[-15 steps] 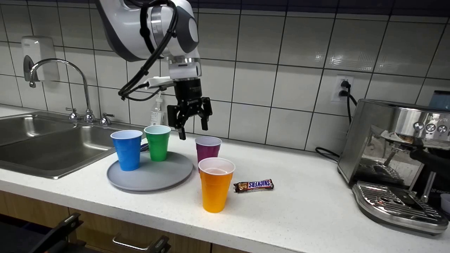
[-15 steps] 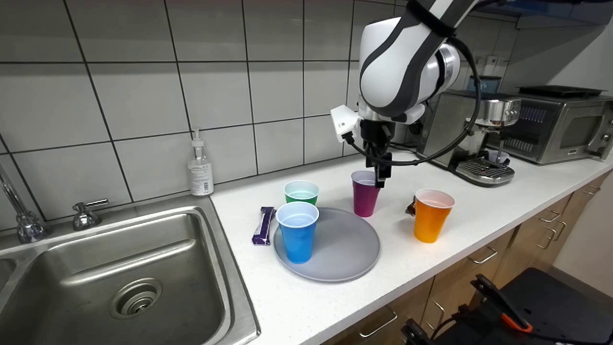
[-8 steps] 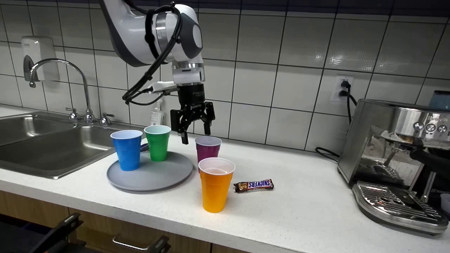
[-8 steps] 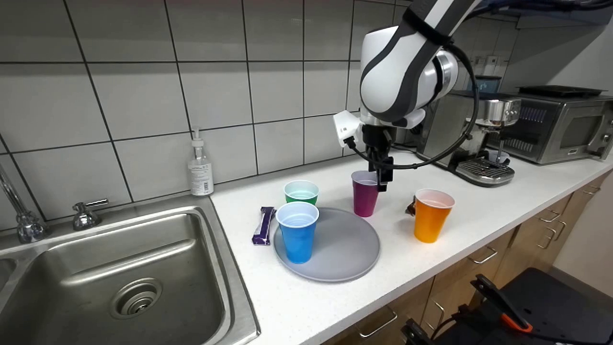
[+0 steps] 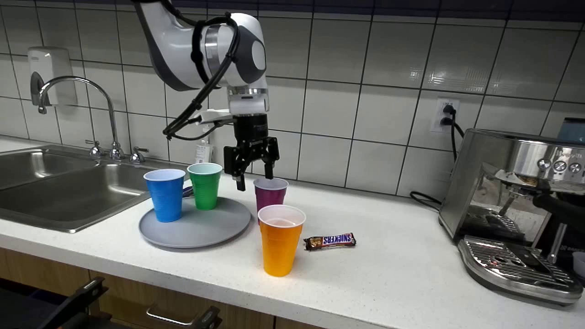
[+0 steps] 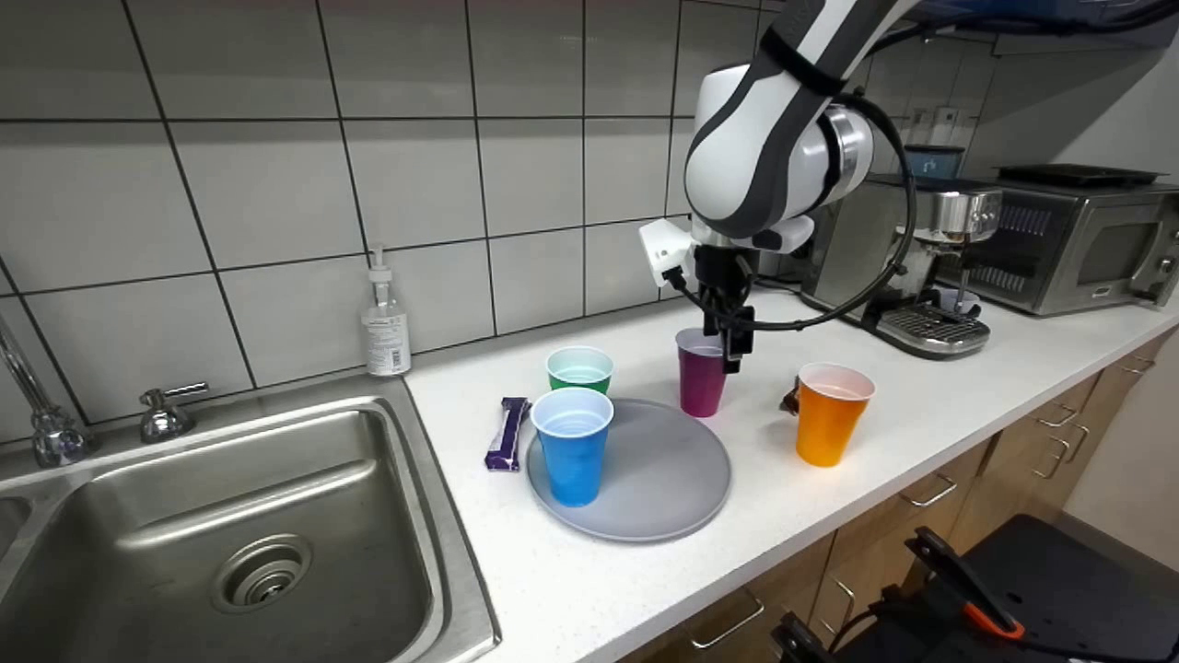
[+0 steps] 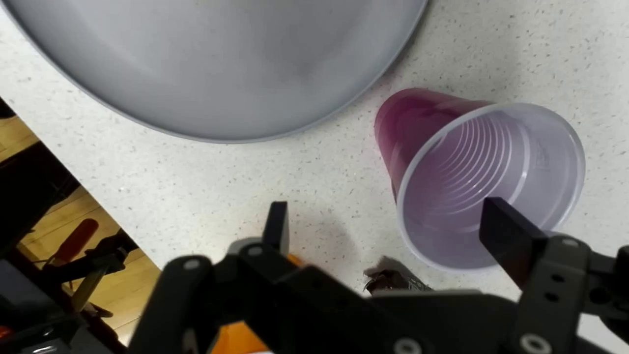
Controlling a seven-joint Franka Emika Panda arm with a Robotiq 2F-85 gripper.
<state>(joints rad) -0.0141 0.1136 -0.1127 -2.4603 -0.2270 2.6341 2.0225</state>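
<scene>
My gripper [image 5: 255, 179] points down with its jaws wide apart and nothing between them. Nearest to it is an upright purple cup [image 5: 269, 201] with a pale inside. In the wrist view, one of the fingers [image 7: 511, 236] overlaps the mouth of the purple cup [image 7: 408, 128], while the other stands over bare counter. Whether a fingertip touches the rim I cannot tell. An orange cup [image 5: 281, 246] stands closer to the counter's front edge, beside a Snickers bar [image 5: 330, 241]. A blue cup [image 6: 574, 451] and a green cup [image 6: 580, 368] are on the grey plate [image 6: 663, 479].
A purple-wrapped bar [image 6: 507, 435] lies between the plate and the sink [image 6: 424, 516]. A soap bottle [image 6: 385, 322] stands by the tiled wall. Along the counter are an espresso machine [image 5: 512, 183] and a toaster oven [image 6: 1096, 244].
My gripper has come down a little and shifted slightly toward the purple cup, its jaws staying wide. The cups, plate and bars have not moved.
</scene>
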